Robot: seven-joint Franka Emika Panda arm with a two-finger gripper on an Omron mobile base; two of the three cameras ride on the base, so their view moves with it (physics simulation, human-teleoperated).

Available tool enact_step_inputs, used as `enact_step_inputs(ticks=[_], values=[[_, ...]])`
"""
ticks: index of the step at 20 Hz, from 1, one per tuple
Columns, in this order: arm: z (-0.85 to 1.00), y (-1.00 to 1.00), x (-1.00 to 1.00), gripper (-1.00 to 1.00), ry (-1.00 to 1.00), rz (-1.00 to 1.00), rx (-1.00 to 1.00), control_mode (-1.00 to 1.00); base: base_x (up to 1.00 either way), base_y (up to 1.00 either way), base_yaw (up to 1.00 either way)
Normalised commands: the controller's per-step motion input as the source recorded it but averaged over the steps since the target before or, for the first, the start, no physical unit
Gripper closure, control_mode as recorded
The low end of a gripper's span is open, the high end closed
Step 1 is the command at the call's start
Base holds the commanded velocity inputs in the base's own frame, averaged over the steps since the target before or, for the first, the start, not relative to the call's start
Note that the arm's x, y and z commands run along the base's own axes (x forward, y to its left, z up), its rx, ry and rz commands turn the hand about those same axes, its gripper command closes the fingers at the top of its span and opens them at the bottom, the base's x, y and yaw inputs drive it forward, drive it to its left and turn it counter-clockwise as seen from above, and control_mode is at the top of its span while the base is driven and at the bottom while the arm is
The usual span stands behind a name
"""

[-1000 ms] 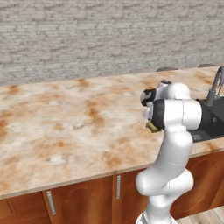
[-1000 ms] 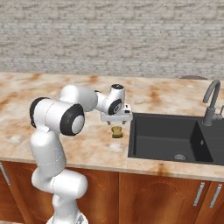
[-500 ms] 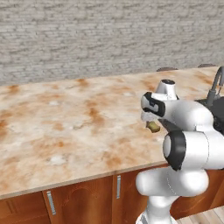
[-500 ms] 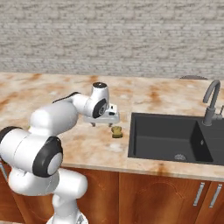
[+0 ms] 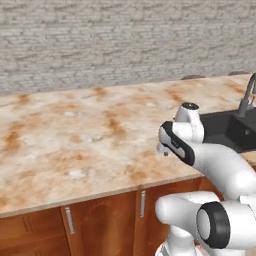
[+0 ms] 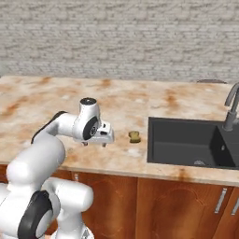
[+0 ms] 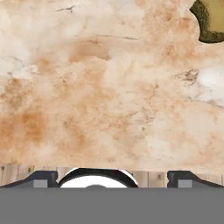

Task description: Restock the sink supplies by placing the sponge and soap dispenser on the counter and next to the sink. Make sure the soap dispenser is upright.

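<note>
The tan-olive sponge (image 6: 135, 136) lies flat on the marble counter (image 6: 46, 102), a short way left of the dark sink (image 6: 186, 140). In the hand view the sponge (image 7: 212, 19) shows at the top right corner, over bare counter (image 7: 109, 87). My gripper (image 6: 94, 144) hangs low over the counter's front part, left of the sponge and apart from it. It is open with nothing between its fingers. The left base view has the gripper (image 5: 162, 150) at the counter's front edge, and my arm hides the sponge there. The soap dispenser is out of view.
A dark gooseneck tap (image 6: 231, 105) stands at the sink's far right. Brown cabinets (image 6: 163, 200) run under the counter. A grey brick wall (image 6: 116, 37) backs it. A broad stretch of counter (image 5: 75, 130) spreads to the left of my arm.
My gripper has drawn away from the sponge, leftward and toward the counter's front edge, and the arm has folded back. The sponge stays where it lay. The jaws are still open about as wide.
</note>
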Motion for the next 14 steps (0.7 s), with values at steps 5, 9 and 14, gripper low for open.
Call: enact_step_inputs(ticks=[5,9,14], values=[[0.00,0.00,0.00,-1.00,0.00,0.00,0.00,1.00,-0.74,0.97,0.32],[0.00,0.00,0.00,-1.00,0.00,0.00,0.00,1.00,-0.46,0.98,0.64],[0.00,0.00,0.00,-1.00,0.00,0.00,0.00,1.00,-0.33,0.87,0.72]])
